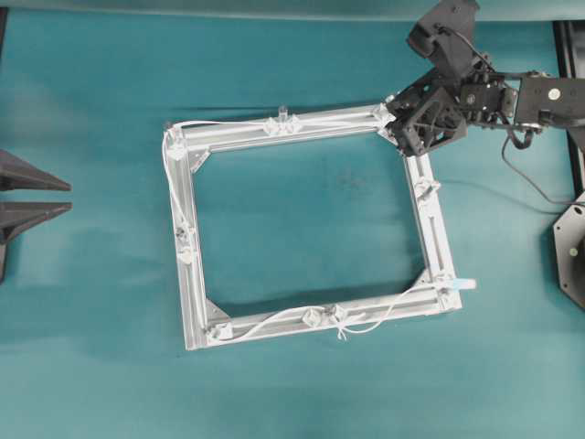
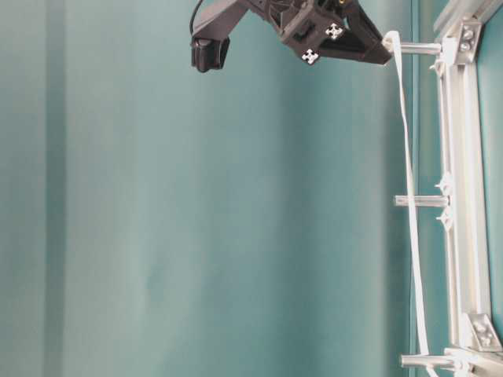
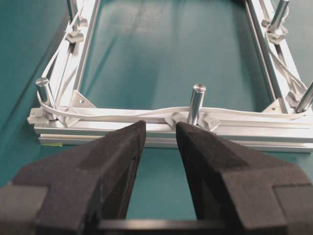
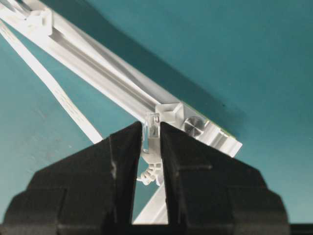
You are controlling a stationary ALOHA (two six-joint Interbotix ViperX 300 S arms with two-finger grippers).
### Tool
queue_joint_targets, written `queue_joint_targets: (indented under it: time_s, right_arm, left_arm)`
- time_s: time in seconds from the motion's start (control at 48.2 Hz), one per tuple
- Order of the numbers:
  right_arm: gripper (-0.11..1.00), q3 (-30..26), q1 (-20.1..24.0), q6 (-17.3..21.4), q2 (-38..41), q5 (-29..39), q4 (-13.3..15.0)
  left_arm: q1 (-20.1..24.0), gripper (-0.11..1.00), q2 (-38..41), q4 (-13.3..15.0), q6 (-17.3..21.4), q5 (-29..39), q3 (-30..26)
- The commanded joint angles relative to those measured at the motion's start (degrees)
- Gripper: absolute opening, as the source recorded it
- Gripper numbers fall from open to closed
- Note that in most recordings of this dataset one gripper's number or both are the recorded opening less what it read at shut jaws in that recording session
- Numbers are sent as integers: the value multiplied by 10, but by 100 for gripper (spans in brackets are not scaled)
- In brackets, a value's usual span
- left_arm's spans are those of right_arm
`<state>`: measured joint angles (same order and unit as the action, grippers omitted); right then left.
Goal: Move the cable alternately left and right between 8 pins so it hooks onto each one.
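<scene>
The white cable starts at its pale blue tab by the near right corner of the square frame. It runs along the near bar, up the left bar and along the far bar. My right gripper is shut on the cable's other end, a small clear piece, beside the far right corner pin. In the overhead view this gripper sits over that corner. My left gripper stands open and empty at the left edge, short of the left bar's middle pin.
Teal cloth covers the table all round the frame. A black base plate sits at the right edge, with the right arm's black wire looping beside it. The cable lies along the bar just beyond my left fingers.
</scene>
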<state>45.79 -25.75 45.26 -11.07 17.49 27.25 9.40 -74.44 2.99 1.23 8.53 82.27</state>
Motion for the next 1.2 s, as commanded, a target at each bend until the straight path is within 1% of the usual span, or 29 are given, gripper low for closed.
queue_joint_targets:
  time_s: [0.0,0.124,0.269,0.456,0.56,0.663,0.808,0.954,1.057,1.182]
  right_arm:
    - [16,-4,-3,-1,-15,1,11]
    - [16,-1,-3,-1,-33,1,16]
    - [16,18,-4,-9,-50,2,18]
    - [16,28,-4,-19,-55,36,29]
    - [16,38,-6,-20,-76,40,32]
    - [16,58,-20,-19,-107,40,35]
    - [16,85,-66,-21,-137,39,39]
    - [16,83,-92,-25,-137,31,65]
    - [16,72,-102,-25,-123,24,86]
    - [16,49,-104,-25,-90,18,114]
  left_arm:
    - [0,44,4,0,2,-3,-9]
    - [-1,44,4,1,2,-3,-9]
    - [0,44,4,0,2,-3,-9]
    - [0,44,4,0,2,-3,-9]
    - [0,44,4,1,2,-3,-9]
    - [0,44,4,0,2,-3,-9]
    - [0,44,4,0,2,-3,-9]
    - [0,44,4,0,2,-3,-9]
    - [-1,44,4,1,2,-3,-9]
    - [-1,44,4,0,2,-3,-9]
